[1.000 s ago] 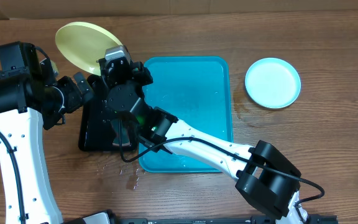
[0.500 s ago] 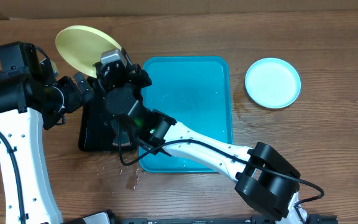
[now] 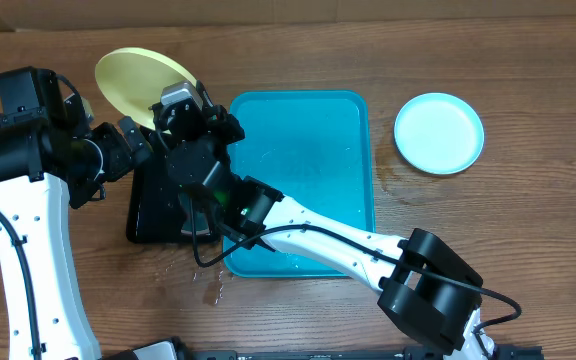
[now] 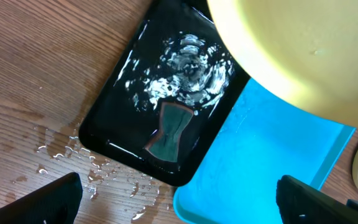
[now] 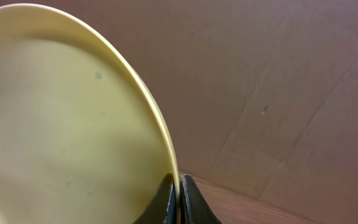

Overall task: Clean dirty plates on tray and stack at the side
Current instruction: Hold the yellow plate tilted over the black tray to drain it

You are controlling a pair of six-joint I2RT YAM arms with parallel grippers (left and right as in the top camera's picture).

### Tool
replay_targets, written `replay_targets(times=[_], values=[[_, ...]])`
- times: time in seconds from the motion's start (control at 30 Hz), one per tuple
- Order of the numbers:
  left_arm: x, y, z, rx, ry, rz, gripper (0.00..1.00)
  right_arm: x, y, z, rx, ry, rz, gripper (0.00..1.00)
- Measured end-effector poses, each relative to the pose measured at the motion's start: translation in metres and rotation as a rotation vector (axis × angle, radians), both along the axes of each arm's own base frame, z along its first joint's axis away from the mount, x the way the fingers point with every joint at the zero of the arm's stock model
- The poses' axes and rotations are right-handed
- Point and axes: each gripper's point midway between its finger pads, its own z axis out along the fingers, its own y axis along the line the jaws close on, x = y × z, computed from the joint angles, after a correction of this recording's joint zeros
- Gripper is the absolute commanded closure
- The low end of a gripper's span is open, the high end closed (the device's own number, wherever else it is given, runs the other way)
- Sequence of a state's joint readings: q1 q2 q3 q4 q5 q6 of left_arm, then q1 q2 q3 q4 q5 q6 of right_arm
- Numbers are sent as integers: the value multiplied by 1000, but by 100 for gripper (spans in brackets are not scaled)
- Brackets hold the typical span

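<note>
Right tool (image 5: 179,196) is closed on the rim of the pale yellow-green plate (image 3: 136,78), both fingertips pinched edge-on against the lip, as the right wrist view shows. The plate is off the table (image 3: 528,60) and tilted. From overhead it sits just past the far-left corner of the turquoise tray (image 3: 318,150), above the far end of the black tray (image 3: 148,215). A few small specks show on the plate's face in the right wrist view, too faint for me to say what they are. Left tool (image 4: 179,186) is wide open and holds nothing. Its two fingertips frame the bottom of the left wrist view, and it hangs above the black tray with the held plate overhead at upper right. The black tray lies just beside the turquoise tray's left rim, and I cannot tell whether the two touch. On it are a patch of white foam (image 4: 188,68) and a dark bow-tie-shaped pad (image 4: 169,130) lying flat near its near end. Water drops (image 4: 64,152) are scattered on the table at that tray's near corner. The turquoise tray's floor looks wet and carries no plate. The light blue plate (image 3: 439,133) rests flat on the table, to the right of the turquoise tray and apart from it.
</note>
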State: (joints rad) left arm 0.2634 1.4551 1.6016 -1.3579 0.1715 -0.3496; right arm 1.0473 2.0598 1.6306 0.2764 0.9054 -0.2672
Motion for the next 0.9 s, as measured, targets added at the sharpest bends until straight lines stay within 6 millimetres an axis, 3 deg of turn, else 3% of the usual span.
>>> replay_targets(times=[0.5,0.9], values=[[0,0,0,0,0,0,0,0,0,-2,-7,5,1,96],[0,0,0,0,0,0,0,-2,-4,-25,-69,79,-6,96]])
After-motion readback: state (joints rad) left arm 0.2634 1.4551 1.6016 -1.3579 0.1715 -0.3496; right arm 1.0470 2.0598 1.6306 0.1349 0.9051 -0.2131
